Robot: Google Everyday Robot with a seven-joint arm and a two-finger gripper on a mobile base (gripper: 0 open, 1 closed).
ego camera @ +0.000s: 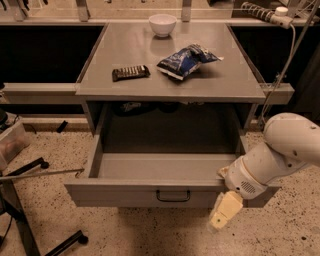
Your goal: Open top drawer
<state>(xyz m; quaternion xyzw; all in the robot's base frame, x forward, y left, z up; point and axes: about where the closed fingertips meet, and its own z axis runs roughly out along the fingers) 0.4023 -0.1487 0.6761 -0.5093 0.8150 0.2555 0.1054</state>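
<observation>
The top drawer (125, 192) under the grey counter stands pulled well out toward me. Its deep grey tray is exposed, and its long flat front panel has a small black loop handle (173, 196) at the centre. My gripper (223, 212) is cream-coloured and hangs from the white arm (280, 155) in front of the right end of the drawer front. It points down toward the floor, below and to the right of the handle. It is not on the handle and holds nothing that I can see.
On the counter (225, 82) lie a white bowl (163, 23), a blue snack bag (186, 61) and a dark snack bar (130, 73). A cable and power strip (261, 13) run down the right side. A black metal stand (30, 175) stands on the speckled floor at left.
</observation>
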